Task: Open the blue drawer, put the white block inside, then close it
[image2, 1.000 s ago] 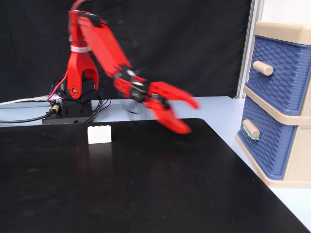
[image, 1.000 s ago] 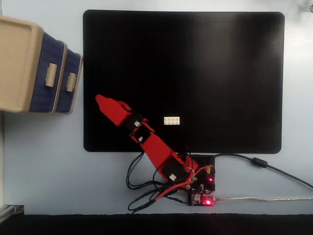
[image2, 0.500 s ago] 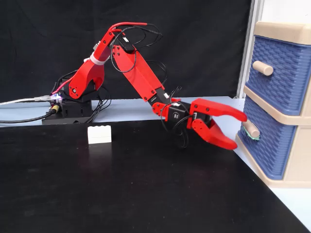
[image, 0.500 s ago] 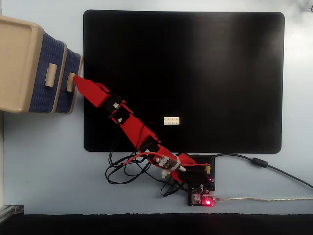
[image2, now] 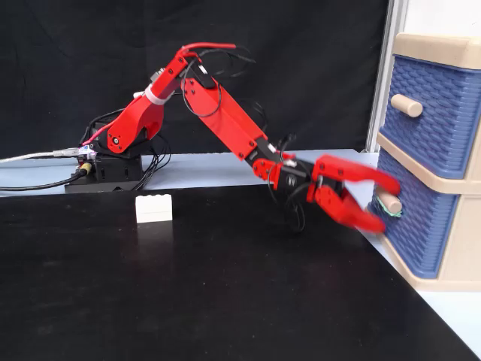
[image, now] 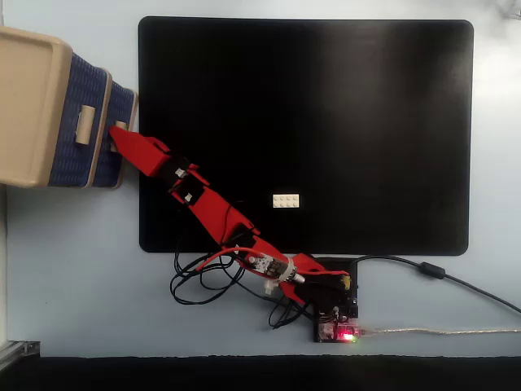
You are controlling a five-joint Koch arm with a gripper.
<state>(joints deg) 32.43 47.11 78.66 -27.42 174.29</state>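
The red end effector (image2: 382, 204) sits at the right of a fixed view, jaws spread one above and one below the beige handle (image2: 388, 201) of the blue drawer (image2: 417, 226), not yet pinched on it. From above, at the left edge, the tip meets that lower drawer front (image: 122, 110). The handle's long axis looks to run across the drawer front, between the jaws. The drawer looks closed or barely out. The white block (image: 286, 201) lies well apart, mid-mat, right of the arm, untouched on the table (image: 81, 269).
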